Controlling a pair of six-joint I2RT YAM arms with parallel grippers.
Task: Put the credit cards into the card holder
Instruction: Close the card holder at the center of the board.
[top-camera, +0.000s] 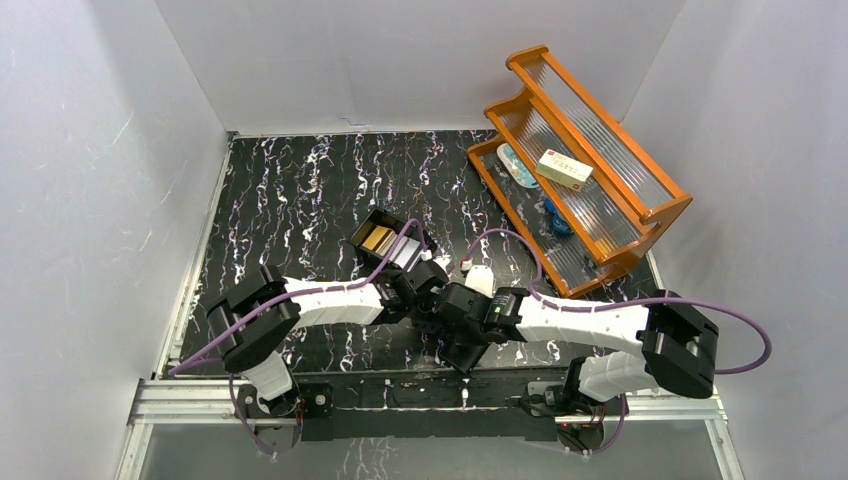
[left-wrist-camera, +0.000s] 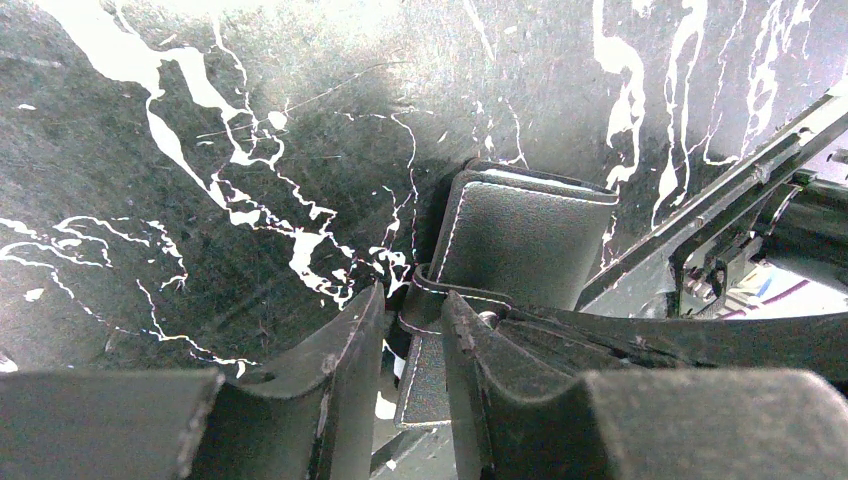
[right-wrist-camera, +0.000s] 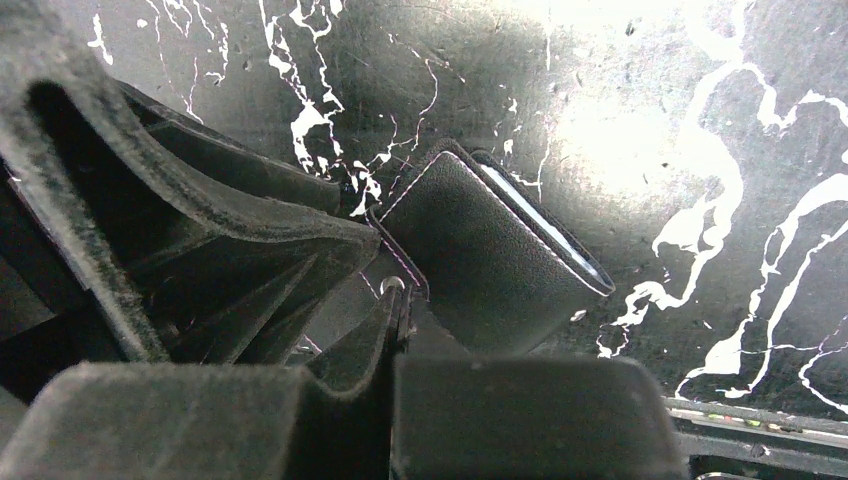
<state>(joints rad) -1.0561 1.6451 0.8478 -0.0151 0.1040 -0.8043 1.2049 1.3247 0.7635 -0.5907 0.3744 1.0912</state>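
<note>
The card holder (left-wrist-camera: 525, 240) lies shut on the table (left-wrist-camera: 150, 120), toward the near edge between both arms. The right gripper (right-wrist-camera: 395, 300) is pressed together on its snap tab (left-wrist-camera: 420, 375) — probably to peel the flap open. The left gripper (left-wrist-camera: 412, 305) straddles that tab — whether it grips, I cannot tell.

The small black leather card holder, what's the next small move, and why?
Probably the right gripper should tug the snap tab away while the left gripper steadies the black leather card holder: it lies folded shut on the black marbled table, the right gripper pinches its tab, the left's fingers flank it.
</note>
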